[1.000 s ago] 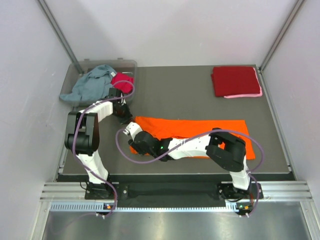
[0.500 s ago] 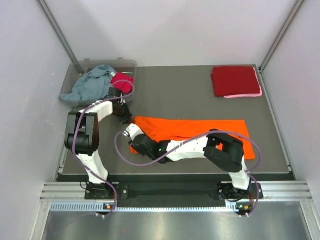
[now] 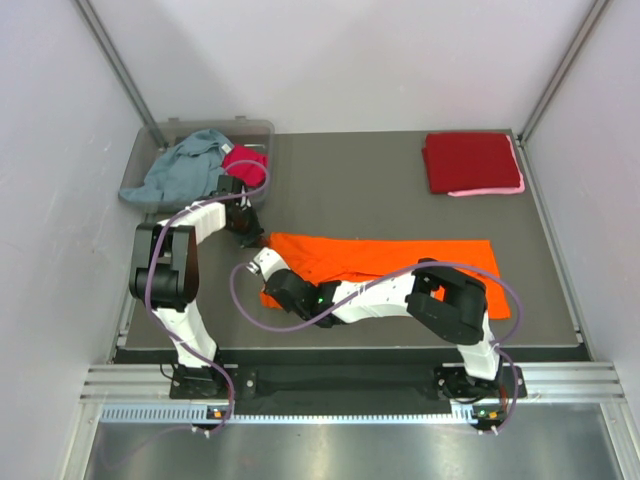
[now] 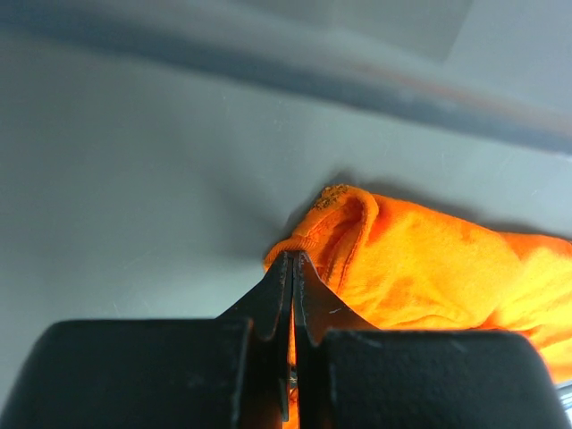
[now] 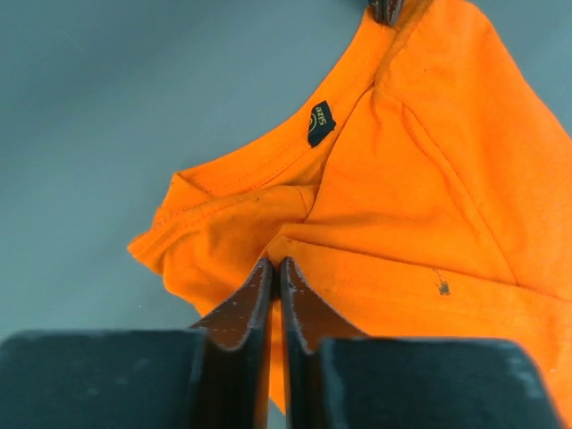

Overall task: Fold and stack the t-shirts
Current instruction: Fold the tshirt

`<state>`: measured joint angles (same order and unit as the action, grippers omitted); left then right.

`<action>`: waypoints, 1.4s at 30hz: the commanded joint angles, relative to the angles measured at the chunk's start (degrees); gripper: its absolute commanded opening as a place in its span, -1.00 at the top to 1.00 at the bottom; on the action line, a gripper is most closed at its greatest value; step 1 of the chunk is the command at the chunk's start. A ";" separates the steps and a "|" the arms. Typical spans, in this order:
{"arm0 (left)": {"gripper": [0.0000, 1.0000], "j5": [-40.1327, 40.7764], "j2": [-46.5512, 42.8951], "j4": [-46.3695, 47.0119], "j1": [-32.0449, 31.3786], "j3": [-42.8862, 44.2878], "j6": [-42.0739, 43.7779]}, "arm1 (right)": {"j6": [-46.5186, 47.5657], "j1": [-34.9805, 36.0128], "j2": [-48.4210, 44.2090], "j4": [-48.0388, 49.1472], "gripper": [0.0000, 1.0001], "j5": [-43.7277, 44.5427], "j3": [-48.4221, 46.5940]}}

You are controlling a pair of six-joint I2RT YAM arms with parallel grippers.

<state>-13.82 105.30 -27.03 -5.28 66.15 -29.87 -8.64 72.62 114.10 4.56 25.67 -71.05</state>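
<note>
While the left gripper [image 4: 292, 261] is pinching the hem of the orange tee [image 4: 420, 268] at its closed tips, the right gripper [image 5: 275, 266] is clamping narrowly on a fold of it, with the cloth lying ahead and to the right of both.

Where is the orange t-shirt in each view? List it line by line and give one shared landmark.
Top external: orange t-shirt spread flat across the near middle.
Left wrist: lower right, its edge pinched.
Right wrist: fills the right side.
Shared landmark: the left hand shut on the shirt's corner; probably the dark tips at the right wrist view's top edge.
</note>
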 commanded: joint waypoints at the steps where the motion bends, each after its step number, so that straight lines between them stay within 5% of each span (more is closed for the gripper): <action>1: 1.00 1.96 -0.79 1.19 0.36 1.09 0.69 | -1.11 0.86 -0.46 0.54 1.00 0.34 -0.85; 42: 1.00 6.97 4.04 -0.04 0.36 3.72 1.04 | -8.05 0.95 -7.67 5.02 1.00 -1.41 7.24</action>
<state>-9.10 107.42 -27.35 -5.28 69.17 -29.87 -15.00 72.64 109.25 6.79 23.92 -63.94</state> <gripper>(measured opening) 0.011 0.012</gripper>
